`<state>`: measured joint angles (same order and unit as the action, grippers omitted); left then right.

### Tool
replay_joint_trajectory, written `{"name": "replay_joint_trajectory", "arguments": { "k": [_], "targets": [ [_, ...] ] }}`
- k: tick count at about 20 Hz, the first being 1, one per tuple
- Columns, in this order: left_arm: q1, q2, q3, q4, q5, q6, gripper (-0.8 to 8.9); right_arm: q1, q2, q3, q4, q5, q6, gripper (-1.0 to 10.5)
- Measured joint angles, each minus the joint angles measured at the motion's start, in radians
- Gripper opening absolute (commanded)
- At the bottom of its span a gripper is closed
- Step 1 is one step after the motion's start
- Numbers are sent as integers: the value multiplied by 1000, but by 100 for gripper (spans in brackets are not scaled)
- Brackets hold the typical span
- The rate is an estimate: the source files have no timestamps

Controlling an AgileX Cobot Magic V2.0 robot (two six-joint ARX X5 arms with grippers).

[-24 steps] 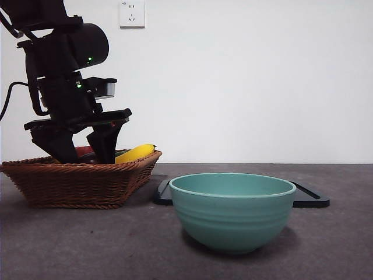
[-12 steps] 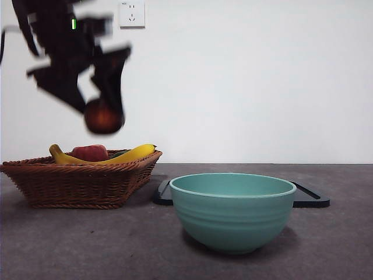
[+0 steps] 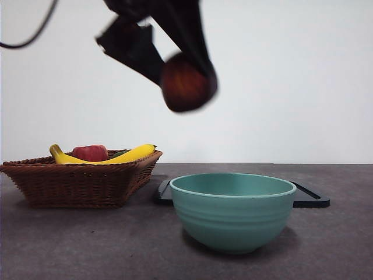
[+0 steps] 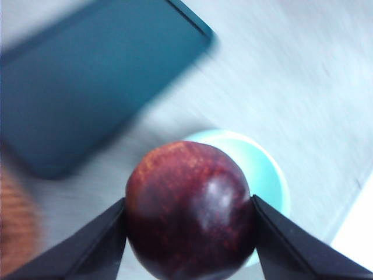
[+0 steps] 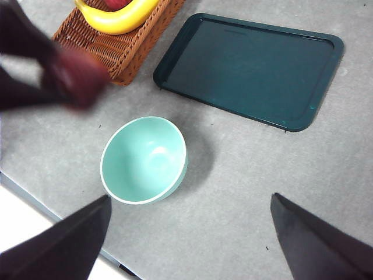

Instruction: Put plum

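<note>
Since half a second ago, my left gripper (image 3: 187,81) has carried the plum (image 3: 187,83) rightward from above the wicker basket (image 3: 81,181) to a spot high in the air, between the basket and the teal bowl (image 3: 233,210). In my left wrist view the two black jaws are clamped on either side of the plum (image 4: 189,210), which is dark maroon with a glossy highlight, and the bowl's rim (image 4: 274,175) shows partly behind it, below. The plum hangs well above the table (image 3: 116,245), touching nothing but the jaws. On the left, the basket holds a yellow banana (image 3: 131,154) and a red fruit (image 3: 90,153). Behind the bowl, farther from me, a flat dark tray (image 3: 309,199) lies on the table. My right gripper (image 5: 189,233) waits high up with its jaws spread wide apart, gripping nothing, and its wrist view looks down on the bowl (image 5: 145,160), the tray (image 5: 250,70) and a corner of the basket (image 5: 116,46), with the blurred left gripper and plum (image 5: 78,79) near the basket.
</note>
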<state>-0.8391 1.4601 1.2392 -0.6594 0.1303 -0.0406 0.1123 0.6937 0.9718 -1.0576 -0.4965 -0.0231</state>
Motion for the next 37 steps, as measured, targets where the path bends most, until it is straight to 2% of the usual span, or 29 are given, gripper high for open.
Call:
{"name": "replay_joint_trajectory", "arguments": {
  "k": [7, 17, 20, 23, 24, 33, 37],
  "targets": [
    [-89, 178, 0, 55, 0, 32, 245, 0, 0, 0, 0, 0, 0, 437],
    [-102, 323, 0, 81, -34, 95, 246, 0, 0, 0, 0, 0, 0, 437],
    [-102, 333, 0, 93, -35, 108, 252, 0, 0, 0, 0, 0, 0, 437],
    [-104, 333, 0, 100, -35, 111, 378, 0, 0, 0, 0, 0, 0, 437],
    [-105, 333, 0, 100, -35, 112, 388, 0, 0, 0, 0, 0, 0, 437],
    [-106, 332, 16, 89, -35, 122, 388, 0, 0, 0, 0, 0, 0, 437],
    [-104, 248, 53, 89, -35, 120, 388, 0, 0, 0, 0, 0, 0, 437]
  ]
}}
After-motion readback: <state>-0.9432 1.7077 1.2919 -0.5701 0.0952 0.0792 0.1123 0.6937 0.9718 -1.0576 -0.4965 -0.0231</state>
